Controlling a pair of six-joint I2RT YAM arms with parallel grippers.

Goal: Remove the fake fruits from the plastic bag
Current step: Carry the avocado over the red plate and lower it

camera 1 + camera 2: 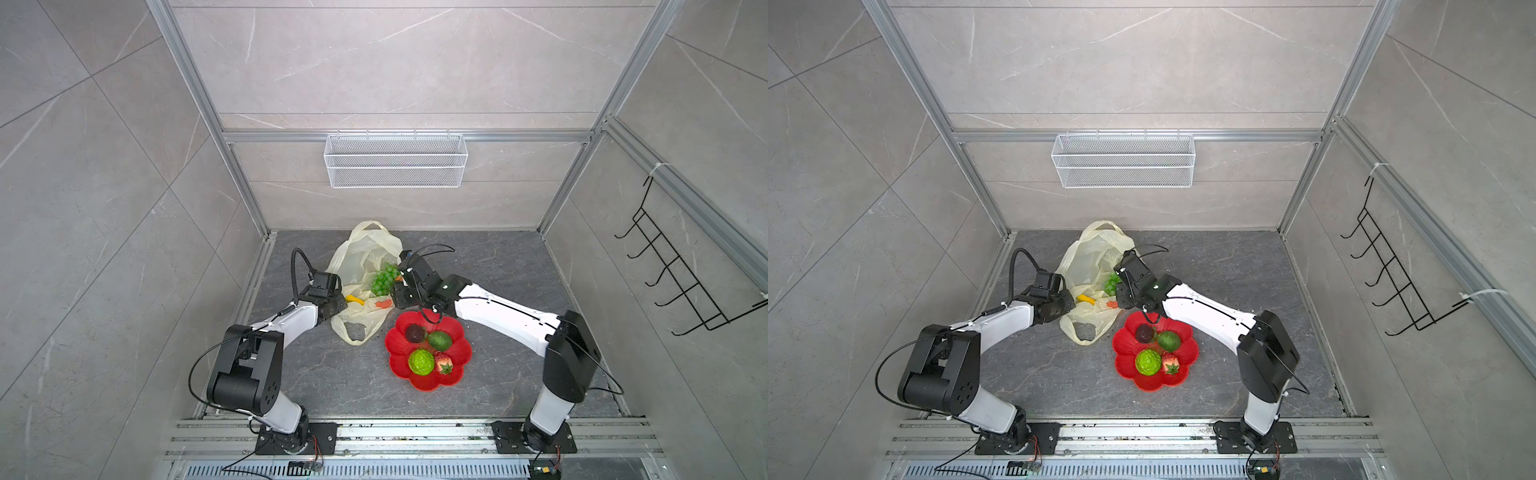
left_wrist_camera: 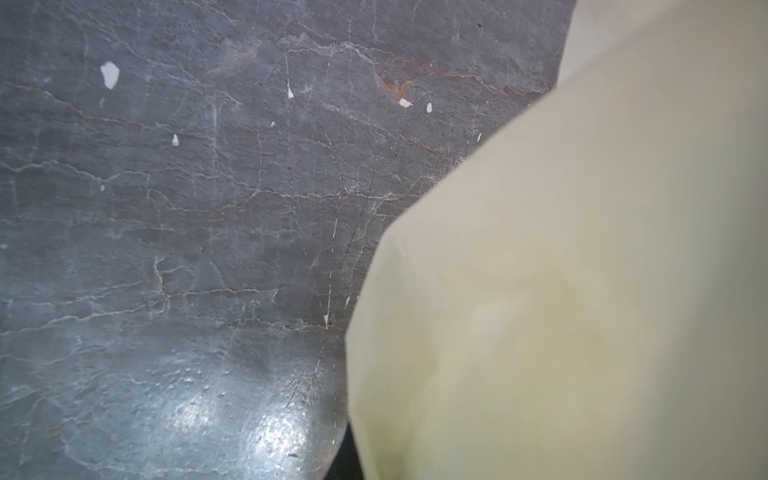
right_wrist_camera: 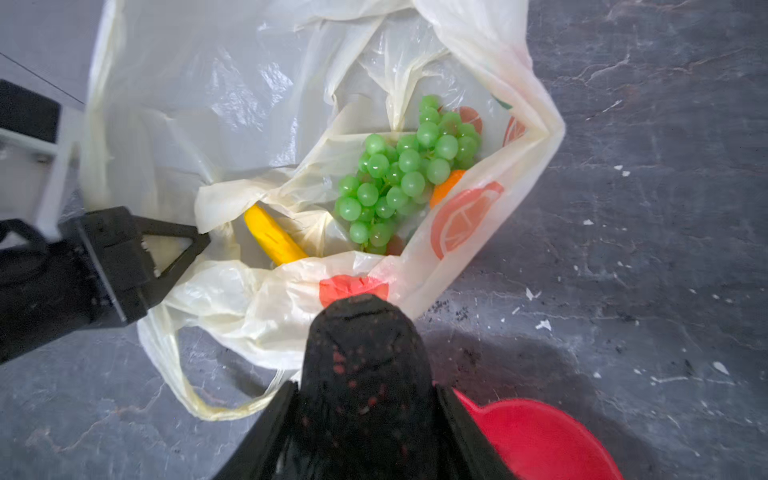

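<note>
The plastic bag [image 1: 361,257] [image 1: 1092,257] lies open on the dark floor. Inside it are a green grape bunch [image 3: 399,174] [image 1: 384,280], a yellow banana [image 3: 272,237] and an orange [image 3: 446,185], half hidden by the grapes. My left gripper [image 1: 334,307] [image 3: 183,245] is shut on the bag's rim beside the banana. In the left wrist view the bag's film [image 2: 582,291] hides the jaws. My right gripper [image 3: 365,395] [image 1: 397,297] sits at the bag's near rim.
A red flower-shaped plate [image 1: 461,361] [image 3: 552,440] lies right of the bag, under my right wrist. It holds a dark avocado [image 1: 414,333], a green avocado [image 1: 439,340], a bumpy green ball [image 1: 421,362] and a strawberry [image 1: 444,363]. A wire basket [image 1: 395,160] hangs on the back wall.
</note>
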